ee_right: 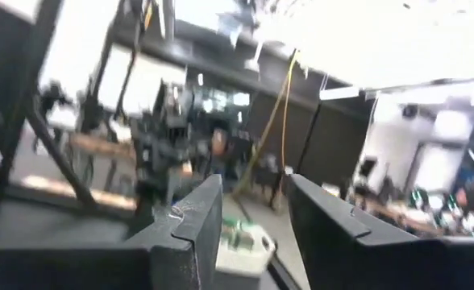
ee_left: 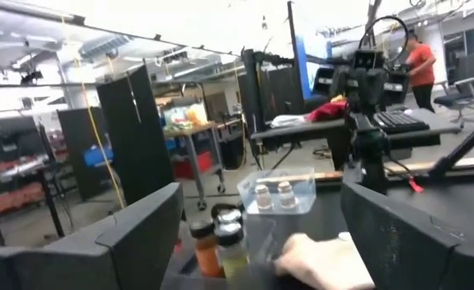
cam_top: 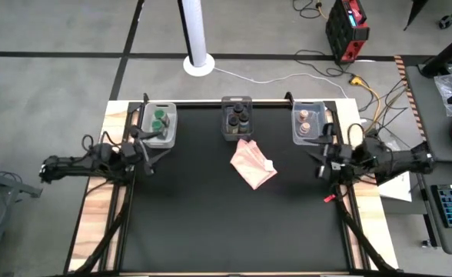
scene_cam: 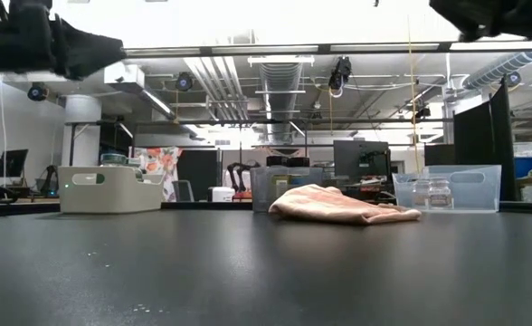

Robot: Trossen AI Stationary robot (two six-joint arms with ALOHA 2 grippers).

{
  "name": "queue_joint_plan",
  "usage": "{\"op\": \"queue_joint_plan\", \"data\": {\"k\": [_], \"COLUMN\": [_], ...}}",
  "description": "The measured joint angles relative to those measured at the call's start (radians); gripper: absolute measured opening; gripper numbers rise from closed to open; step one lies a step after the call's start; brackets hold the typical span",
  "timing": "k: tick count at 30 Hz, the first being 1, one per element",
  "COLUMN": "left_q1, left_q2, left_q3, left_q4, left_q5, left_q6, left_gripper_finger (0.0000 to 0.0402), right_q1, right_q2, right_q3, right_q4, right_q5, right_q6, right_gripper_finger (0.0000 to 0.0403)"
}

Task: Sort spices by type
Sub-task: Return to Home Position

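The spices stand in three bins along the table's far edge. Two green-lidded jars (cam_top: pixel 158 118) are in the left bin (cam_top: pixel 146 129), dark-lidded jars (cam_top: pixel 237 117) in the middle bin (cam_top: pixel 226 127), and two pinkish-tan-lidded jars (cam_top: pixel 304 121) in the right bin (cam_top: pixel 297 137). My left gripper (cam_top: pixel 146 151) hangs open at the table's left edge, near the left bin, with nothing between its fingers (ee_left: pixel 257 209). My right gripper (cam_top: pixel 323 160) hangs at the right edge, near the right bin; its fingers (ee_right: pixel 255 189) stand partly apart with nothing between them.
A crumpled pink cloth (cam_top: pixel 253 163) lies on the black tabletop between the arms, just nearer than the middle bin. Cables, a red box (cam_top: pixel 346 27) and a white pole base (cam_top: pixel 199 63) lie on the floor beyond the far edge. A person stands in the room behind.
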Motion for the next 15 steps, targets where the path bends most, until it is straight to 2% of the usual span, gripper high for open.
{"op": "queue_joint_plan", "data": {"k": [4, 7, 12, 15], "left_q1": [0.0, 0.001, 0.002, 0.002], "left_q2": [-0.008, -0.005, 0.0, 0.004], "left_q3": [-0.097, -0.097, -0.098, -0.098], "left_q4": [0.118, 0.035, -0.037, -0.053], "left_q5": [0.003, 0.014, 0.01, -0.006], "left_q6": [-0.032, -0.066, -0.084, -0.151], "left_gripper_finger": [0.032, 0.032, 0.032, 0.032], "right_q1": [0.0, 0.0, -0.006, -0.006], "right_q2": [-0.159, -0.16, -0.121, -0.124], "right_q3": [-0.101, -0.194, -0.198, -0.198], "right_q4": [-0.005, 0.049, 0.05, 0.047], "right_q5": [-0.061, -0.111, -0.094, -0.094], "right_q6": [0.016, 0.031, 0.028, 0.048], "right_gripper_finger": [0.0121, 0.0108, 0.0083, 0.0068]}}
